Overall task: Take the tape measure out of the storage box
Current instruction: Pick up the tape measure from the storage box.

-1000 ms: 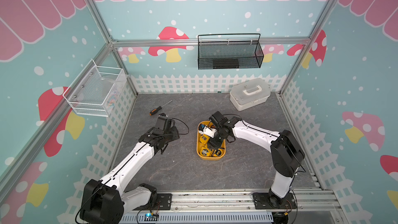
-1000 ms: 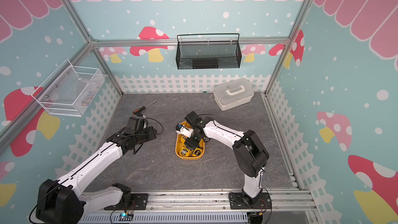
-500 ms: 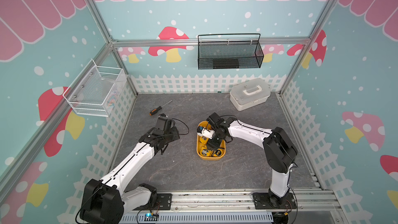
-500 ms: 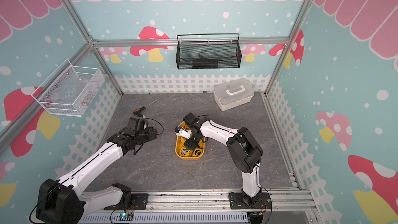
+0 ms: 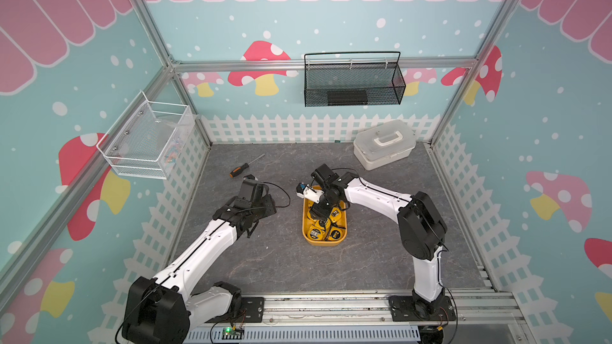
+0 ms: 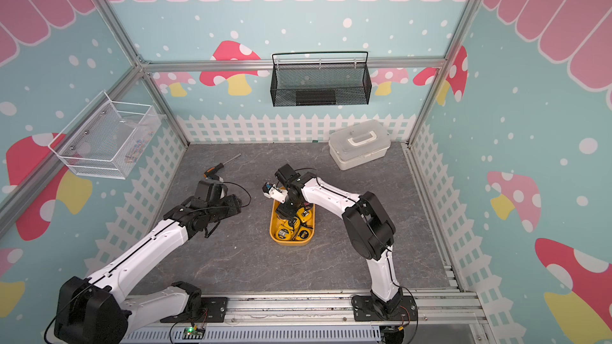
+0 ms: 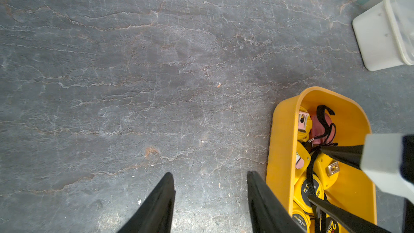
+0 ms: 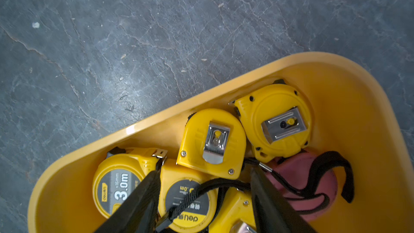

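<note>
Risks first. The storage box [image 8: 347, 99] was packed. Several yellow tapes were jammed together, with black wrist straps [image 8: 331, 160] looped across them and over a pink tape [image 8: 313, 175]. The right hand [image 8: 204, 171] was at the pile, its open fingers [image 8: 139, 198] at the black-labelled tape measure [image 8: 188, 200].

- A second yellow body showed between the fingers too. A squeeze could catch both, or cock the target and pop it out.
- A strap lay right across the label. A lift would likely snag it and drag neighbours, maybe the clip-back tape [image 8: 212, 142] leaning beside it.
- One finger was at the gap between the target and the 3.0m tape [image 8: 116, 189], which could block closing.
- The box looked light and nothing pinned it. It could ride up or skid on the worktop [image 8: 134, 41].

Grip: the fingers were apart at the tape measure. They weren't clamped on it, but I couldn't tell whether they were around it yet. The tape measure was down in the box, not lifted.

Pose: in both top views the right arm reached in from its side with the wrist folded over and the hand pointing steeply down into the box. The left hand [image 7: 210, 174] was released and empty, low over bare worktop. It was near the box's long side but apart from it. It wasn't bracing anything, though it looked placed to.
</note>
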